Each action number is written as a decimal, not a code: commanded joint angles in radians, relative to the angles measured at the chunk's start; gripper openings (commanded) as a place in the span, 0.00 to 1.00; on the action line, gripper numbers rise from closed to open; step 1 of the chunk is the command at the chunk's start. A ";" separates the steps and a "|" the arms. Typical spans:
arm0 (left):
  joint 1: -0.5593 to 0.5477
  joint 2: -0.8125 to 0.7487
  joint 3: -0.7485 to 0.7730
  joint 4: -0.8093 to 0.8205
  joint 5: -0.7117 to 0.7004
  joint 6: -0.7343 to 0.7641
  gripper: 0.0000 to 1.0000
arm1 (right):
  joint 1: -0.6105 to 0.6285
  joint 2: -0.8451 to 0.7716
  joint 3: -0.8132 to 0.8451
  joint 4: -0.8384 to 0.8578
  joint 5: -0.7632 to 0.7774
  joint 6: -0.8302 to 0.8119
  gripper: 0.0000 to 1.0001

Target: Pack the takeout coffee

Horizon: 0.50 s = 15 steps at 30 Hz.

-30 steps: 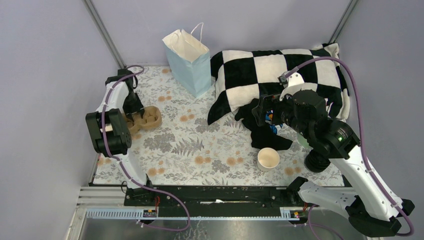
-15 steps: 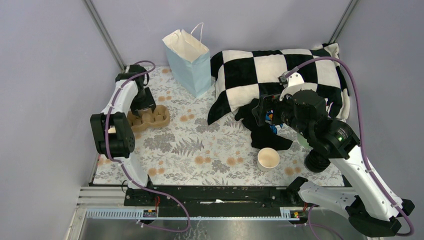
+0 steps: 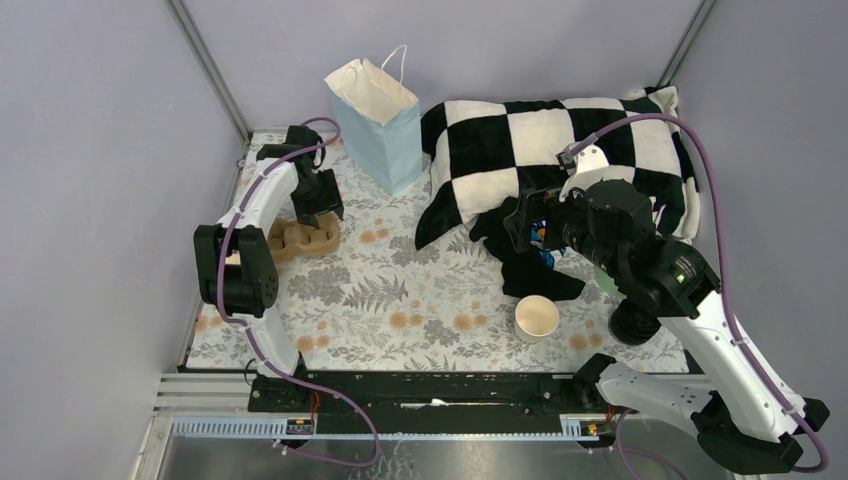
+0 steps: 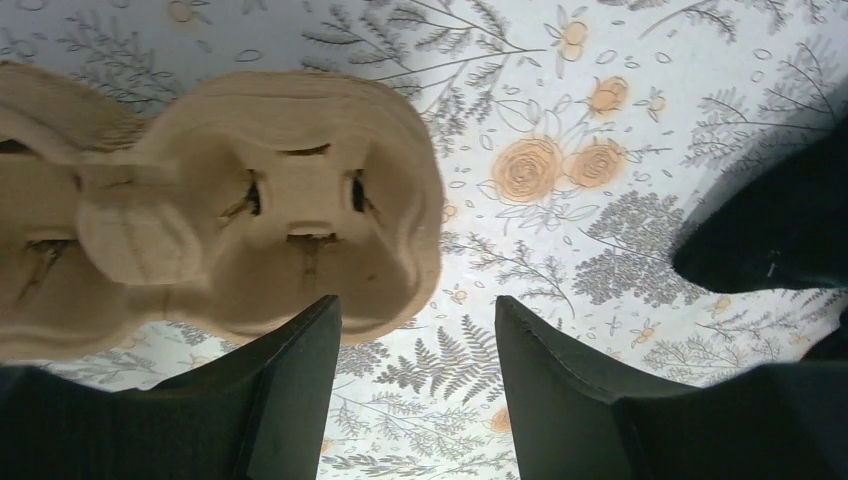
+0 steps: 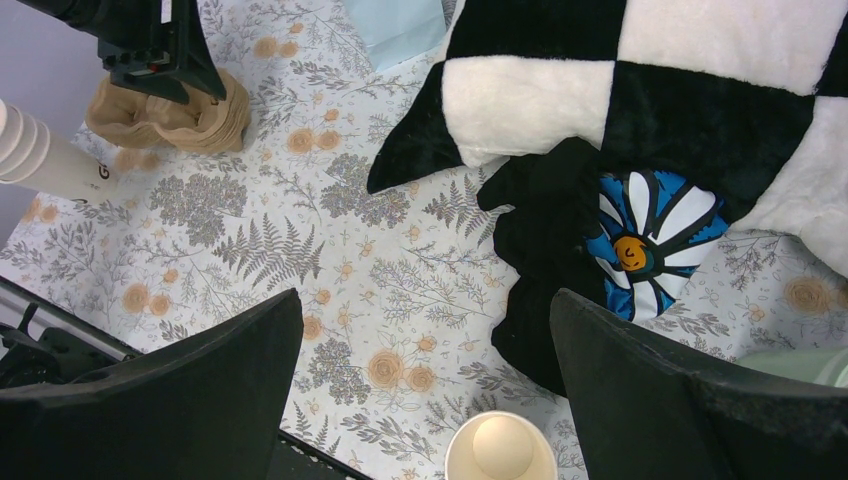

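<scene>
The takeout coffee, a lidless cream paper cup (image 3: 537, 318), stands upright near the table's front edge, right of centre. In the right wrist view the cup (image 5: 500, 448) sits below and between the fingers of my right gripper (image 5: 425, 295), which hangs high above it, open and holding nothing. A brown pulp cup carrier (image 3: 300, 238) lies at the left. My left gripper (image 3: 320, 205) hovers just right of it, open. In the left wrist view the carrier (image 4: 250, 220) lies ahead and left of my left gripper (image 4: 415, 305), with only floral cloth between the fingers.
A light blue paper bag (image 3: 378, 120) stands at the back centre. A black-and-white checkered pillow (image 3: 560, 150) fills the back right, with black cloth (image 5: 540, 240) in front. A stack of nested cups (image 5: 45, 160) lies at the left. A black round object (image 3: 632, 325) sits right of the cup.
My left gripper has opened off the carrier and moved right and back toward the bag. The carrier has shifted slightly right. The right arm has not moved.
</scene>
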 commanded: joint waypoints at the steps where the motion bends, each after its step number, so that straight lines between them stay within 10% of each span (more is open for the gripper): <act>1: -0.016 0.022 0.029 0.041 0.029 -0.019 0.60 | 0.005 -0.007 0.008 0.019 -0.001 -0.004 1.00; 15: -0.037 0.098 0.055 0.036 -0.044 -0.019 0.37 | 0.005 -0.007 0.017 0.013 0.012 -0.011 1.00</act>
